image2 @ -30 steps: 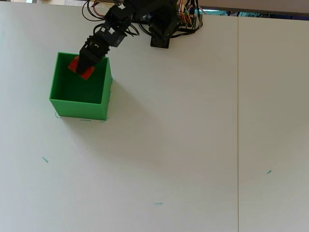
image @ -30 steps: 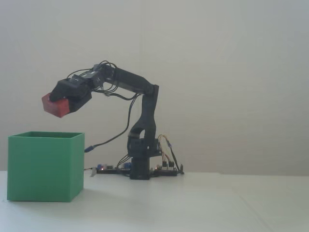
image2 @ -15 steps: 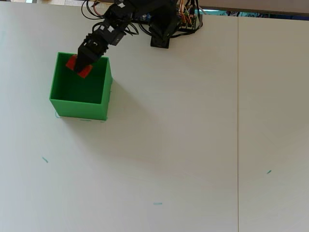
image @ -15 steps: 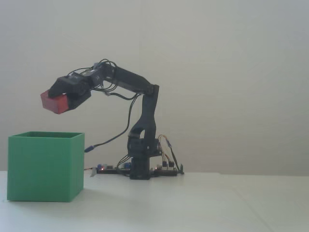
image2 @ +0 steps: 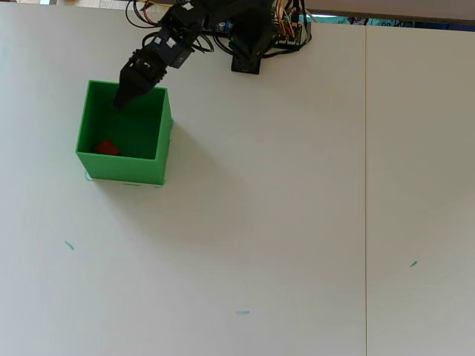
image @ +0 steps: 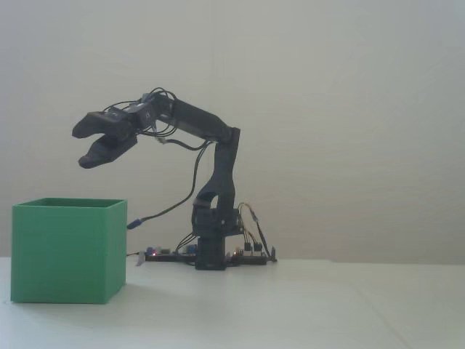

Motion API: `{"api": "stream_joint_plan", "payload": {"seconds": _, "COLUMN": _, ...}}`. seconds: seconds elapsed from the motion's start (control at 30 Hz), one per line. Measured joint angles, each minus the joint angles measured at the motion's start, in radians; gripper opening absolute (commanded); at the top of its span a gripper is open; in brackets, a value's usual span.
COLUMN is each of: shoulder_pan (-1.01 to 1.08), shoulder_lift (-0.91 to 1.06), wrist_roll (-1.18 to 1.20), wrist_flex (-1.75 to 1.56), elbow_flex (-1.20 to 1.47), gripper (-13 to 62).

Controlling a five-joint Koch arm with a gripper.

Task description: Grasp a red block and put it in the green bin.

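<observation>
The red block [image2: 106,147] lies inside the green bin [image2: 164,141], near its front left corner in the overhead view; the fixed view hides it behind the bin's wall [image: 67,251]. My gripper [image: 82,145] hangs open well above the bin's rim, its two black jaws spread with nothing between them. From overhead the gripper [image2: 121,96] sits over the bin's back edge.
The arm's base [image: 211,251] with its circuit boards and wires [image2: 286,26] stands at the back of the white table. A seam [image2: 365,185] runs down the table to the right. Small teal marks [image2: 243,312] dot the surface.
The gripper has opened and let go of the red block, which has dropped into the green bin. The arm has barely moved otherwise.
</observation>
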Motion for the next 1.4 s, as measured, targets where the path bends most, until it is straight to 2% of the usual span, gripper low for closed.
{"api": "stream_joint_plan", "payload": {"seconds": 0.43, "shoulder_pan": -0.066, "shoulder_lift": 0.018, "wrist_roll": 0.0, "wrist_flex": -0.002, "elbow_flex": 0.014, "gripper": 33.1}}
{"api": "stream_joint_plan", "payload": {"seconds": 0.7, "shoulder_pan": -0.202, "shoulder_lift": 0.201, "wrist_roll": 0.023, "wrist_flex": -0.002, "elbow_flex": 0.327, "gripper": 33.0}}
{"api": "stream_joint_plan", "payload": {"seconds": 0.93, "shoulder_pan": -0.29, "shoulder_lift": 0.342, "wrist_roll": 0.189, "wrist_flex": -0.002, "elbow_flex": 0.597, "gripper": 33.0}}
{"api": "stream_joint_plan", "payload": {"seconds": 1.4, "shoulder_pan": -0.42, "shoulder_lift": 0.472, "wrist_roll": 0.396, "wrist_flex": -0.112, "elbow_flex": 1.097, "gripper": 33.7}}
